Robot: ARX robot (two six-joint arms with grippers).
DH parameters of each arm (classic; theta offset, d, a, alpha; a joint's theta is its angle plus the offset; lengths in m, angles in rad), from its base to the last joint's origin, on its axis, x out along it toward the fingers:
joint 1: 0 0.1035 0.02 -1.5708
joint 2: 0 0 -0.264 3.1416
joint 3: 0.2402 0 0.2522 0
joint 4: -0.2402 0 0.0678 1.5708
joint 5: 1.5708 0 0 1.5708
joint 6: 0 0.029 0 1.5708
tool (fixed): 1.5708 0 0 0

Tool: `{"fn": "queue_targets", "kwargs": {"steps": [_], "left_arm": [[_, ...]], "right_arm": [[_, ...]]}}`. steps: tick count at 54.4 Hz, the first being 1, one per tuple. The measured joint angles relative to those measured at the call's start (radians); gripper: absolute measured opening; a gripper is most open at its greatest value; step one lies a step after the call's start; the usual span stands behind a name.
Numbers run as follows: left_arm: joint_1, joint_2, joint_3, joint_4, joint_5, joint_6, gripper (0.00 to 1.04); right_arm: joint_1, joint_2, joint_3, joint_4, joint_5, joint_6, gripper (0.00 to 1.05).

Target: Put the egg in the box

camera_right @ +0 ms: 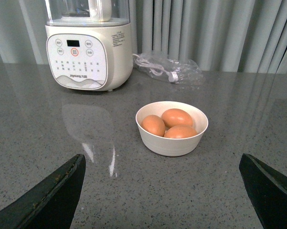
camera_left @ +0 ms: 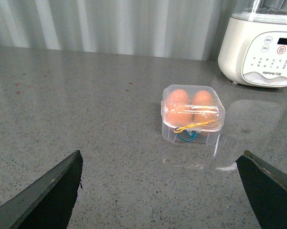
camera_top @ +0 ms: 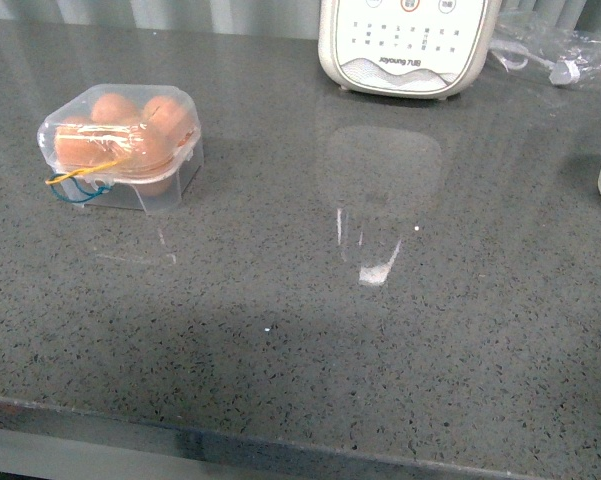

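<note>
Both grippers wide open, holding nothing: left gripper point(camera_left: 160, 191) faces the box point(camera_left: 193, 114), right gripper point(camera_right: 162, 191) faces the white bowl point(camera_right: 172, 138). Neither arm shows in the front view; both sit back, above the grey surface point(camera_top: 300, 330).

Box: lid shut, banded, four eggs inside. The egg point(camera_left: 179, 116) sits in a slot nearest the bands. Task looks complete.

Beyond the box, right: white appliance point(camera_top: 408, 45). Bowl holds three eggs.
</note>
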Motion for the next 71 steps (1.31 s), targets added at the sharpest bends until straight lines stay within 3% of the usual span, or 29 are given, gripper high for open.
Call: {"fn": "queue_targets", "kwargs": {"steps": [71], "left_arm": [[0.000, 0.000, 0.000, 0.000, 0.000, 0.000, 0.98]], "right_arm": [[0.000, 0.000, 0.000, 0.000, 0.000, 0.000, 0.97]]}}
